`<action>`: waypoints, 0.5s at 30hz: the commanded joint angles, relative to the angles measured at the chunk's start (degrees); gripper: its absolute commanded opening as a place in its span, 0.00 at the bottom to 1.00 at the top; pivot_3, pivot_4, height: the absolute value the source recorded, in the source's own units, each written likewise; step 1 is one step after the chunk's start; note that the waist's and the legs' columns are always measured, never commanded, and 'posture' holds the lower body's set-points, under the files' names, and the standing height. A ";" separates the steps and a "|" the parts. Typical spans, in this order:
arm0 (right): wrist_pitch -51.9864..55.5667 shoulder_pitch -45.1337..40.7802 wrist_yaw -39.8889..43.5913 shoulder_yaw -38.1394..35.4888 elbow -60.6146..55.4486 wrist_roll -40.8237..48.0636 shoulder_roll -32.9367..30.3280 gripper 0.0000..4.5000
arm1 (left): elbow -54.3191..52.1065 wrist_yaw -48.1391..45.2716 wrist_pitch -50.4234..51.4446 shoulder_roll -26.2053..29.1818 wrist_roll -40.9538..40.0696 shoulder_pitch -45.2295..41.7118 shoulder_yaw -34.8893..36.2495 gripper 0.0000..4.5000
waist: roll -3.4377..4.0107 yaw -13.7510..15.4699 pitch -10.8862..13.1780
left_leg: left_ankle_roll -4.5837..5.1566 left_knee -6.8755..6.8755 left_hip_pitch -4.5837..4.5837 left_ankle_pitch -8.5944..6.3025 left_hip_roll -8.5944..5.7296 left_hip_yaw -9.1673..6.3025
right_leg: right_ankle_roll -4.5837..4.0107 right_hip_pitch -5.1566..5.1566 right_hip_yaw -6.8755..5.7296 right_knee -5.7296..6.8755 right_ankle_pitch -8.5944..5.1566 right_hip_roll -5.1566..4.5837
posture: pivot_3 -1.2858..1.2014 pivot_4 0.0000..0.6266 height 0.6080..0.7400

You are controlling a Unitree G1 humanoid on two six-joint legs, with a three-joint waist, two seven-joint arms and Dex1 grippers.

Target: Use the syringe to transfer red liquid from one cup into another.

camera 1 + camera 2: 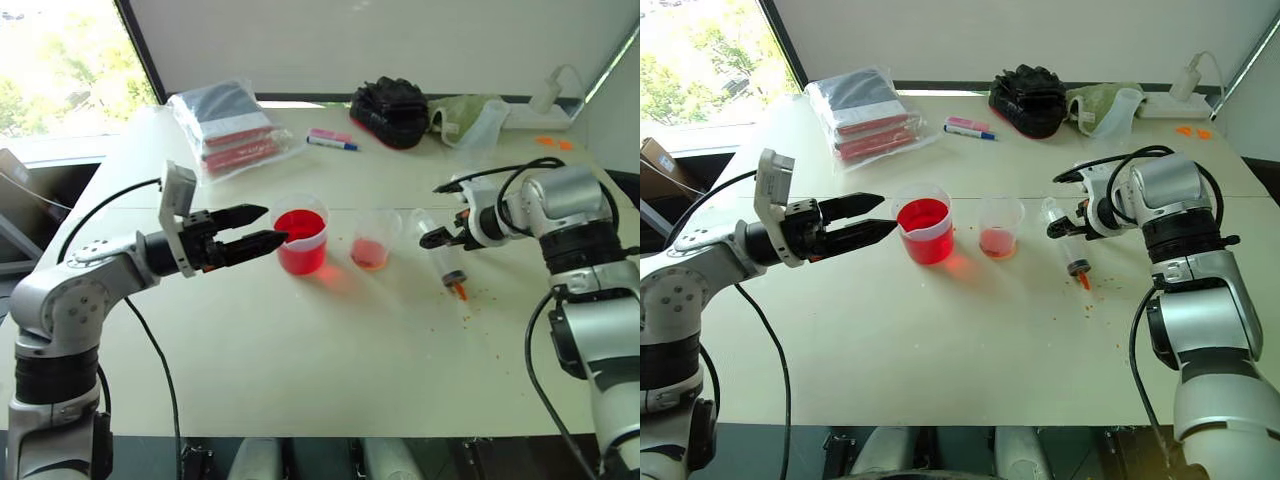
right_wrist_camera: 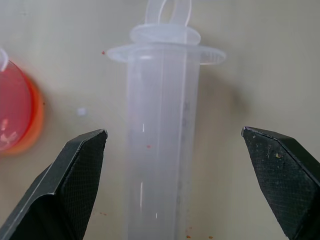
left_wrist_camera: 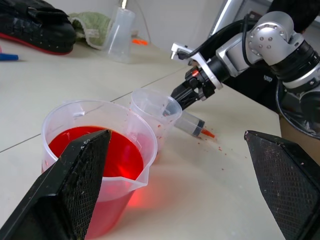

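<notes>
Lying on the table [image 1: 300, 360], syringe [image 2: 160, 140] is sitting released between the spread right hand [image 2: 175, 150]; left hand [image 1: 268, 226], also spread, is guarding the beaker [image 1: 301, 243].

The right gripper [image 2: 174, 150] has its two black fingers [image 2: 62, 195] spread wide, their textured pads facing each other across a gap. In that gap a large clear plastic syringe [image 2: 160, 150] lies flat on the pale cream table [image 2: 260, 75], touching neither finger. Its round flange and the looped plunger end lie at the far end of the barrel, away from the fingers; faint graduation marks run along the barrel. Just beside the syringe, towards the scene's left, stands a small clear plastic cup [image 2: 15, 107] holding red liquid [image 2: 10, 102]. Tiny orange-red specks dot the table close to the barrel.
</notes>
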 commanded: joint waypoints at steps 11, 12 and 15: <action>-22.06 19.42 25.45 -15.42 -38.25 11.58 -19.28 1.00 | -3.16 -0.79 -0.58 6.73 -2.06 3.82 4.79 1.00 | -0.01 0.47 0.00 | 0.07 -0.04 -0.01 -0.04 0.01 -0.04 | 0.00 0.02 -0.01 -0.10 0.00 0.00 | 0.52 0.24 0.78; -26.73 22.49 28.01 -17.75 -40.02 11.65 -20.53 1.00 | -3.25 -1.15 -0.68 7.56 -2.21 4.56 5.47 1.00 | -0.02 0.57 0.01 | 0.08 -0.04 -0.01 -0.05 0.01 -0.04 | 0.00 0.03 -0.01 -0.12 0.00 0.00 | 0.52 0.24 0.78; -31.64 26.82 33.08 -19.95 -39.76 12.30 -23.77 1.00 | -3.23 -2.48 -1.56 9.89 -1.23 5.99 5.87 1.00 | 0.00 1.03 0.02 | 0.10 -0.06 0.01 -0.06 0.04 -0.01 | 0.01 0.14 -0.01 -0.59 0.00 0.01 | 0.52 0.24 0.78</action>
